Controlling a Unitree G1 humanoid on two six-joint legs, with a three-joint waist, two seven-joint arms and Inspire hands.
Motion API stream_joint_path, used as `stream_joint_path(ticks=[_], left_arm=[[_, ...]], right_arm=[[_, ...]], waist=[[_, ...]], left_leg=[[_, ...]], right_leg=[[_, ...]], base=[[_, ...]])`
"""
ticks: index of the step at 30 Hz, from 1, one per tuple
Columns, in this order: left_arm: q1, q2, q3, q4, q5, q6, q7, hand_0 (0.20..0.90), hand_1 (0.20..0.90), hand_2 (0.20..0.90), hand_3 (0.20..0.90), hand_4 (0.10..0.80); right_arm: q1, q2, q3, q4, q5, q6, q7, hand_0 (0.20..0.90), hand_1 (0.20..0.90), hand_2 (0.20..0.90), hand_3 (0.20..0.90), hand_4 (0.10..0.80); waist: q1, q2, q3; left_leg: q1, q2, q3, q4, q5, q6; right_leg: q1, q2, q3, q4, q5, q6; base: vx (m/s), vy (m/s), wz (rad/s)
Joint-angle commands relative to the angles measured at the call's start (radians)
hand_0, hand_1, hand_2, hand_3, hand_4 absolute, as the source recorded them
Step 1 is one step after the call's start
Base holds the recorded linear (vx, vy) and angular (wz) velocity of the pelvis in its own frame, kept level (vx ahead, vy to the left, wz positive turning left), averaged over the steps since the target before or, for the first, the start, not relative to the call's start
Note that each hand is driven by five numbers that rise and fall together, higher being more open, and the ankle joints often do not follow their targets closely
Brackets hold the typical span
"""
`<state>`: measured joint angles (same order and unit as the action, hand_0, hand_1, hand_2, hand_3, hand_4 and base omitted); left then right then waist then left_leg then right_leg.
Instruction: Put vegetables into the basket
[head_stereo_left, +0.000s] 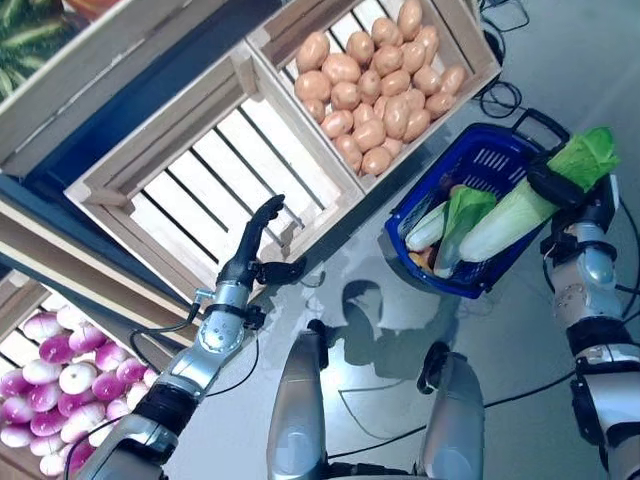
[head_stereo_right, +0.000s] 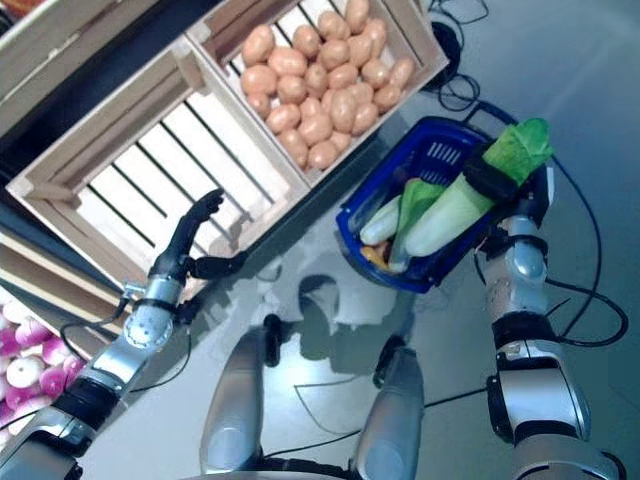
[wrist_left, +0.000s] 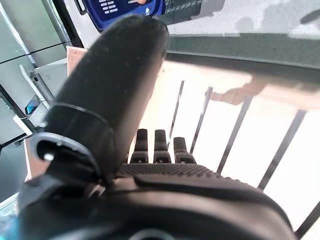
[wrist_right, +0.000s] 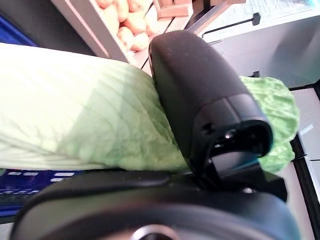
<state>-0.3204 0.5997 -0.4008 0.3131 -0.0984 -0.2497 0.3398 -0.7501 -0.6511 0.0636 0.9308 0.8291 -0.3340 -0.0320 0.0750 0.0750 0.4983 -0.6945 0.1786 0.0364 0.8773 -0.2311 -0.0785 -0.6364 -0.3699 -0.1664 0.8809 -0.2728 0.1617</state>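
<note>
Right hand (head_stereo_left: 556, 186) clenched round a long pale-green napa cabbage (head_stereo_left: 510, 222), thumb across its leafy end; cabbage slants over the rim of the blue plastic basket (head_stereo_left: 487, 160), white stem end inside beside another leafy cabbage (head_stereo_left: 462, 215); left hand (head_stereo_left: 257, 245) held with fingers straight, holding nothing, over the empty slatted wooden crate (head_stereo_left: 215, 160); wooden crate of tan potatoes (head_stereo_left: 375, 85) beside it; purple-white onions (head_stereo_left: 55, 385) at lower left.
</note>
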Motion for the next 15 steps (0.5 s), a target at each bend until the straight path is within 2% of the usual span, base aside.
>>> stream_joint_path(ticks=[1,8,9,15], left_arm=[[-0.063,0.016,-0.005,-0.098,-0.044,-0.116,0.055,0.9,0.9,0.9,0.9,0.8],[-0.072,0.023,-0.04,-0.092,-0.087,-0.137,0.07,0.9,0.9,0.9,0.9,0.8],[-0.071,0.027,-0.042,-0.091,-0.096,-0.142,0.065,0.9,0.9,0.9,0.9,0.8],[-0.06,0.034,-0.049,-0.098,-0.12,-0.166,0.042,0.9,0.9,0.9,0.9,0.8]], right_arm=[[-0.11,-0.102,-0.018,0.002,-0.042,-0.114,-0.053,0.3,0.3,0.3,0.3,0.4],[-0.181,-0.144,-0.001,0.069,-0.036,-0.074,-0.03,0.3,0.3,0.3,0.3,0.4],[-0.186,-0.148,-0.002,0.074,-0.019,-0.067,-0.011,0.9,0.9,0.9,0.9,0.8],[-0.191,-0.151,-0.006,0.08,0.001,-0.064,0.019,0.9,0.9,0.9,0.9,0.8]], waist=[[0.007,-0.008,-0.055],[0.004,0.004,-0.057],[0.003,0.005,-0.059],[0.001,0.001,-0.072]], left_leg=[[0.005,0.04,-0.048,0.065,-0.125,-0.042],[-0.082,0.033,-0.07,0.211,-0.203,-0.025],[-0.092,0.033,-0.072,0.226,-0.21,-0.025],[-0.1,0.041,-0.076,0.249,-0.22,-0.026]], right_leg=[[0.006,-0.046,0.044,0.055,-0.018,-0.041],[-0.122,-0.065,0.071,0.192,-0.07,-0.053],[-0.134,-0.066,0.073,0.206,-0.077,-0.054],[-0.153,-0.065,0.072,0.231,-0.09,-0.057]], base=[[-0.051,0.024,0.08],[-0.027,0.015,0.01],[-0.02,-0.004,0.06],[-0.012,-0.003,0.04]])
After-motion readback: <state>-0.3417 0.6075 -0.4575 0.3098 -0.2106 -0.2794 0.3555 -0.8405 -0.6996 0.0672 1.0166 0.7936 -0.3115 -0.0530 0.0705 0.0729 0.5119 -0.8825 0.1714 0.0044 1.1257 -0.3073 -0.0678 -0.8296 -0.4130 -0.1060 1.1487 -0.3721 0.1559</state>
